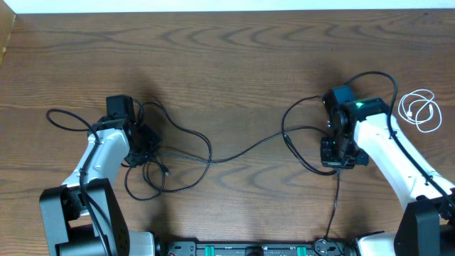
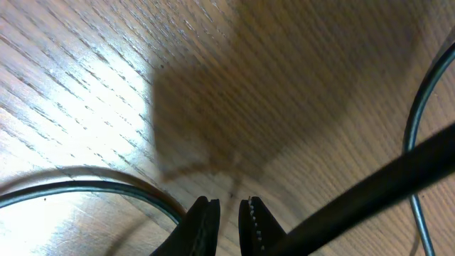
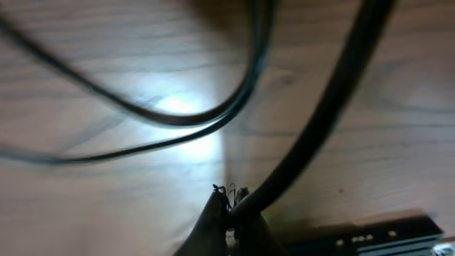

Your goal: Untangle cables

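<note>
Black cable [image 1: 242, 151] strings across the worktop [image 1: 227, 57] between both arms; the white cable [image 1: 419, 110] lies coiled at 3 o'clock. Left fingers [image 2: 229, 217] are nearly closed, holding nothing visible. Right fingers [image 3: 229, 206] pinch together, seemingly on the black cable.

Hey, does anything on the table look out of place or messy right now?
Yes. The black cable sprawls across the table between both arms, bunched in loose crossing loops near the left pincer. The white cable lies coiled apart at the far right edge, neater. Nothing looks damaged or spilled.
</note>
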Motion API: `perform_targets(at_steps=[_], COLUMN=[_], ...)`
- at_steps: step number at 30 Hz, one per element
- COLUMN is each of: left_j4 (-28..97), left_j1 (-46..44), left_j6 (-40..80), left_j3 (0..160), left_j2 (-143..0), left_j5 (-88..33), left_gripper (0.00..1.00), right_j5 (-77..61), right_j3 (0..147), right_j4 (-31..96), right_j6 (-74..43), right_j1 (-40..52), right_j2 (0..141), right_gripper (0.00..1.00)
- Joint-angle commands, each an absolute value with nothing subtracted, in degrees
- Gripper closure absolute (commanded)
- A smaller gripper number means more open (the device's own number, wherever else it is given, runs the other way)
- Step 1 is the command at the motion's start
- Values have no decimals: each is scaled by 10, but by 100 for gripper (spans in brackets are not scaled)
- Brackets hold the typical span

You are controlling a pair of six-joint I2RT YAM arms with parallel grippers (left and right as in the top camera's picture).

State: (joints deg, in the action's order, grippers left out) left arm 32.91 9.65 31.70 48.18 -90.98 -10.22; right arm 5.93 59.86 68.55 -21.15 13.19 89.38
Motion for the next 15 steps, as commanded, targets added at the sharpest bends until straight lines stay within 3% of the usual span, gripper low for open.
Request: perform_targets(at_steps=[1,15], left_j4=[329,329], left_j1=[98,98], left_j6=[320,320], left_j3=[475,475], left_j2=[-907,-907], left_j5=[-99,-99], left_gripper=[84,83], right_j5=[136,220], right_j3=[570,466], right_j4=[665,516], right_j6=[-270,-321], right_j1=[131,98], right_j2=[885,885], right_gripper=[97,60])
